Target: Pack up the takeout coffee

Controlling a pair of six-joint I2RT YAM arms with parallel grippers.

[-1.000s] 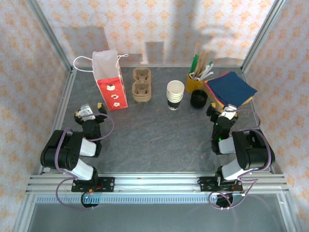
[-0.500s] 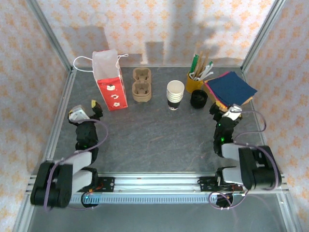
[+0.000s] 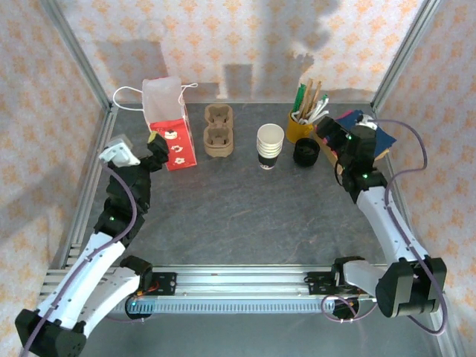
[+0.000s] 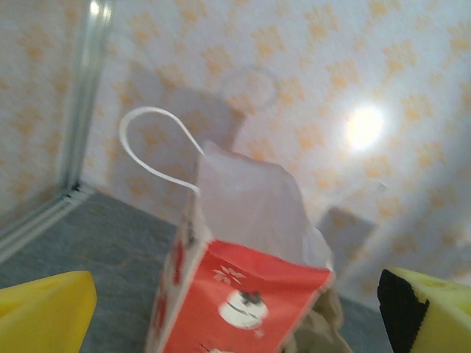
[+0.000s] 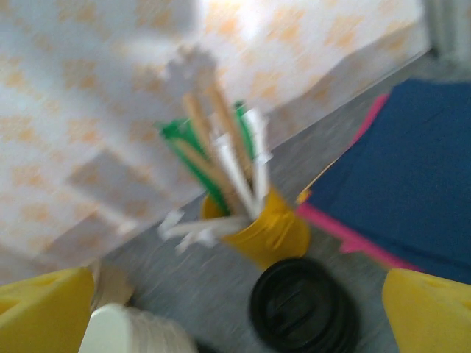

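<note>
Overhead, the cup is standing upright in the upper middle of the frame, between the carrier on its left and the lid on its right, touching neither. It is showing a white wall and an open rim, with dark banding round its lower part; others are nested under it. The left gripper is hovering at the left, just beside the bag, jaws gaping and holding nothing. The right gripper is hanging at the upper right above the napkins, near the yellow cup, likewise spread wide and empty.

From the left wrist, the bag is standing mid-frame, red below and white above with a loop handle, while the fingers are sitting apart in the lower corners.

From the right wrist, which is blurring, the cup is peeking in at the lower left. The yellow cup is sitting centre, the lid below it and the napkins at the right.

Judging by its looks, the cup is going to be light, thin-walled and easy to crush or tip. A gentle pinch across the wall, a little under the rim, is looking like the safest hold.
</note>
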